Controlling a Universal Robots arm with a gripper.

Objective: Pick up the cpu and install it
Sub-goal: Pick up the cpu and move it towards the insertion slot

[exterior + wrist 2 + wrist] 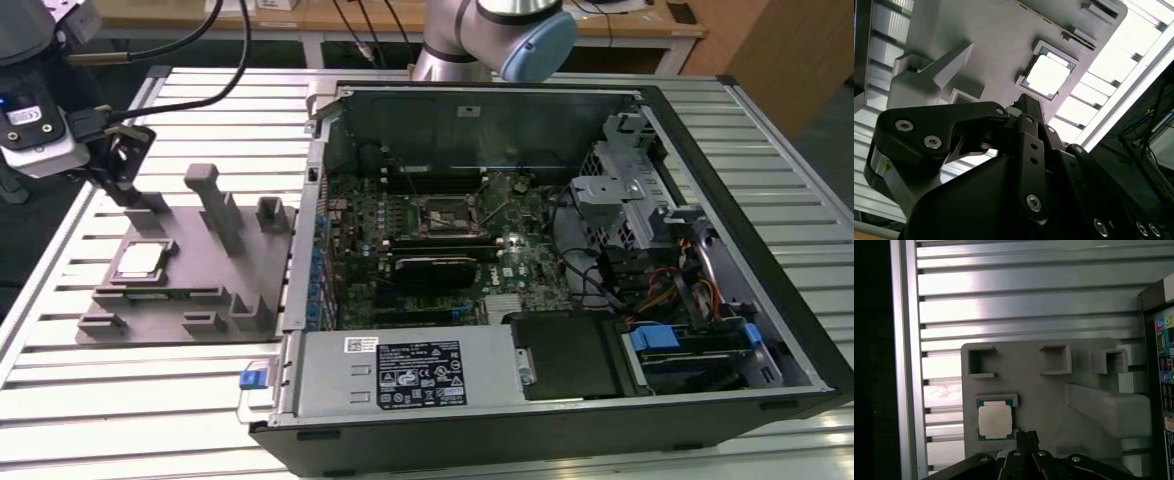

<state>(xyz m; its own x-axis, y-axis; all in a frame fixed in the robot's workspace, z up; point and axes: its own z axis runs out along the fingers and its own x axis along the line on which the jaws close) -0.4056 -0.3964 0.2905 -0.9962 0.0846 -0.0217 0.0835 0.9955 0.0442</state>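
One grey fixture tray [187, 290] sits on the slatted desk [134, 400] toward the exterior view's left. Its other side comes up just beside the wall of the open computer case [747, 200], so only a narrow gap is left there. Bare slats run along the near side of the tray, and the desk's edge lies close on the exterior view's left.

Tray holds upright posts and small pockets. The cpu [140, 262] lies flat in a shallow square recess with its silver plate up, well apart from the case. Inside the case the motherboard [507, 250] lies flat, with its black socket frame [447, 213] near the middle.

Arm's blue-capped joint [534, 45] stands beyond the case. The wrist hangs over the far part of the tray with the pincer [120, 180] pointing down. In the first wrist view the pincer [1026, 434] has its tips pressed together with nothing held — just beside the cpu [995, 420], not touching it.
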